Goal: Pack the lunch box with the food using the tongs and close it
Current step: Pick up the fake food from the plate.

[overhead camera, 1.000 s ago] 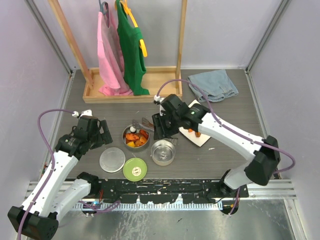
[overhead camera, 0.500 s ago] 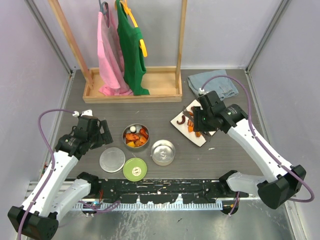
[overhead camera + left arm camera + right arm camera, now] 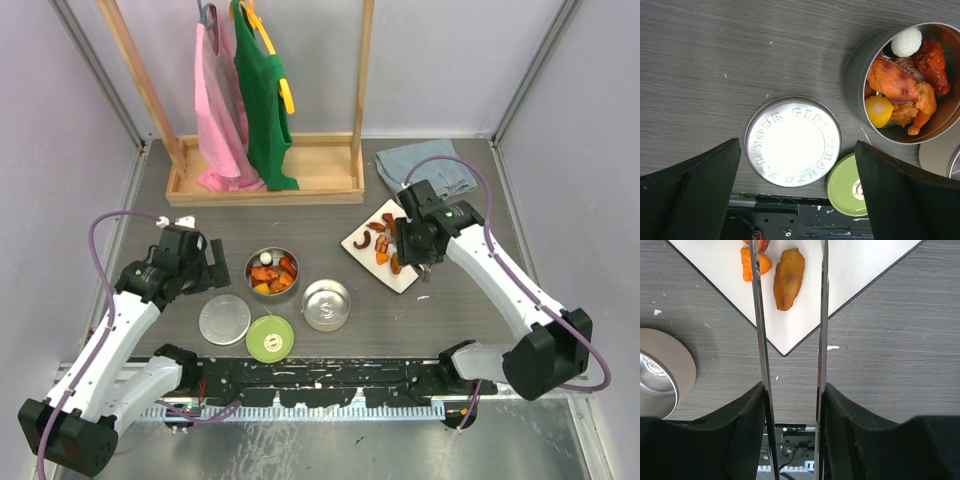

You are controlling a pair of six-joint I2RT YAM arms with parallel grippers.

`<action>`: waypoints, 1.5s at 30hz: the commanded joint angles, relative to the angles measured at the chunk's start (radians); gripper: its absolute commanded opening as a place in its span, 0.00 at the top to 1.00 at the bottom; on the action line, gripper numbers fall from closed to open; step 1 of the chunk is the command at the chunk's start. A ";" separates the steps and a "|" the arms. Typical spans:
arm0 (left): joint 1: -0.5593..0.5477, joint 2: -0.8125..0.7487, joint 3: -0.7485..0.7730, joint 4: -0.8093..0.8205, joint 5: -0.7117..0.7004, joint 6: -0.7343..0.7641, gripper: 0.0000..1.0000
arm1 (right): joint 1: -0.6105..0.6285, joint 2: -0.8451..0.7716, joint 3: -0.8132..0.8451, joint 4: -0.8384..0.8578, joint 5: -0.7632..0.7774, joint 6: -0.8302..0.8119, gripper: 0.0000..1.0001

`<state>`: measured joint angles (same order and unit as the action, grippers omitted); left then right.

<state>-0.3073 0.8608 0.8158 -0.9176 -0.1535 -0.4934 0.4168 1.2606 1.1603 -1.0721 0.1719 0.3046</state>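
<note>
The lunch box is two steel tins: one (image 3: 272,274) (image 3: 856,82) holds orange, red and white food (image 3: 892,82), the other (image 3: 326,304) (image 3: 655,382) is empty. A flat steel lid (image 3: 225,319) (image 3: 792,141) and a lime-green lid (image 3: 270,338) (image 3: 846,186) lie flat near the front edge. More food (image 3: 381,247) (image 3: 789,277) sits on the white plate (image 3: 404,276) (image 3: 855,265). My right gripper (image 3: 412,245) (image 3: 792,390) is part open, holding the tongs (image 3: 759,315), whose two arms reach over the plate's corner, spread apart. My left gripper (image 3: 195,265) (image 3: 796,150) hovers open above the steel lid.
A wooden rack (image 3: 330,165) with a pink and a green garment stands at the back. A folded blue cloth (image 3: 428,168) lies at the back right, beyond the plate. Metal frame posts line both sides.
My right arm has swung with the tongs from the food tin rightward to the white plate. My left arm has shifted slightly forward, still open.
</note>
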 commanded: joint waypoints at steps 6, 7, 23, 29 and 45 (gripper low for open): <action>0.003 -0.037 0.006 0.082 0.008 0.043 0.02 | -0.005 0.073 0.045 0.081 0.064 -0.072 0.49; 0.002 -0.038 0.006 0.080 0.006 0.041 0.02 | -0.006 0.082 0.051 0.083 0.079 -0.078 0.49; 0.004 -0.028 0.006 0.063 -0.021 0.035 0.02 | -0.006 0.139 0.061 0.087 0.022 -0.092 0.64; 0.003 -0.023 0.007 0.062 -0.021 0.035 0.02 | -0.006 0.064 0.059 0.058 -0.026 -0.065 0.73; 0.003 -0.026 0.009 0.050 -0.026 0.029 0.02 | -0.006 -0.120 0.033 0.024 -0.159 0.004 0.78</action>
<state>-0.3073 0.8467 0.8150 -0.8871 -0.1608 -0.4706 0.4118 1.2110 1.1736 -1.0557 0.0757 0.2802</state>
